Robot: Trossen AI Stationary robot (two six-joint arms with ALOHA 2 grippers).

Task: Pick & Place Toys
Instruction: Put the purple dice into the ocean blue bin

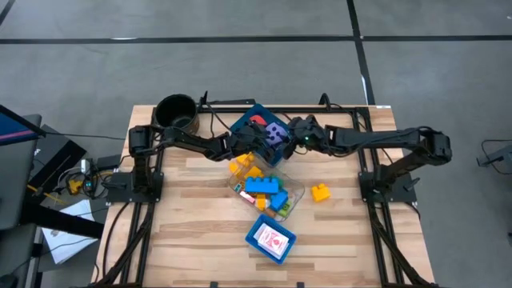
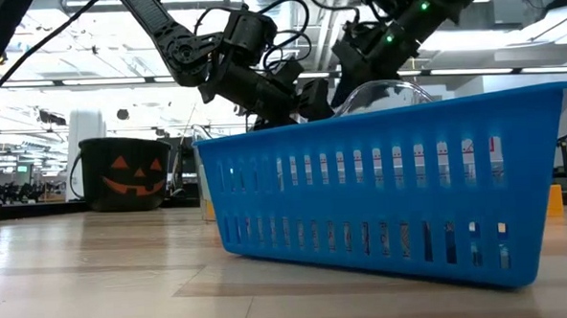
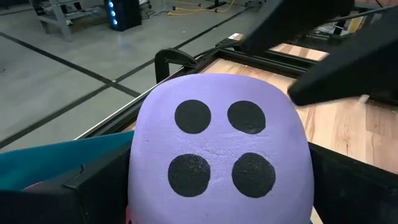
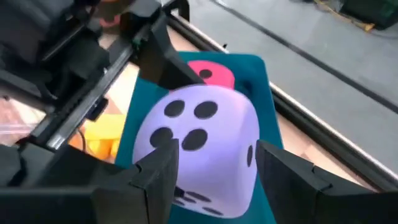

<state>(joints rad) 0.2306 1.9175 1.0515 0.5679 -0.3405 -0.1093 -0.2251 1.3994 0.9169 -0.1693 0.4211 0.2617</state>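
Both arms reach in over the back middle of the wooden table (image 1: pixel 192 248) and meet at the lavender die (image 1: pixel 276 134), which sits over a blue tray (image 1: pixel 248 122) near the table's rear edge. A red die (image 1: pixel 258 122) lies in that same tray, just beside the lavender one.

The left hand (image 1: pixel 254 144) stands at its widest, a dark finger (image 3: pixel 93 186) on each side of the lavender die, whose four-dot face fills the left wrist view. The fingers sit close against its sides — whether they press on it or only frame it, I cannot tell.

The right hand (image 4: pixel 214 165) comes from the opposite side with its fingers about halfway apart, pointing at the die; in the right wrist view the finger ends show in front of the die and contact cannot be made out.

In front of the dice lies a clear container (image 1: pixel 268 192) with a heap of bricks in and around it — a blue brick (image 1: pixel 262 186) on top, yellow bricks (image 1: pixel 244 166) toward the left arm. A single yellow brick (image 1: pixel 321 192) lies apart on the bare wood toward the right arm. Nearer the front edge a second blue tray (image 1: pixel 258 226) holds a white card with red print (image 1: pixel 274 239). A dark round pot (image 1: pixel 176 112) stands at the back left corner; the low view shows an orange pumpkin face on it.
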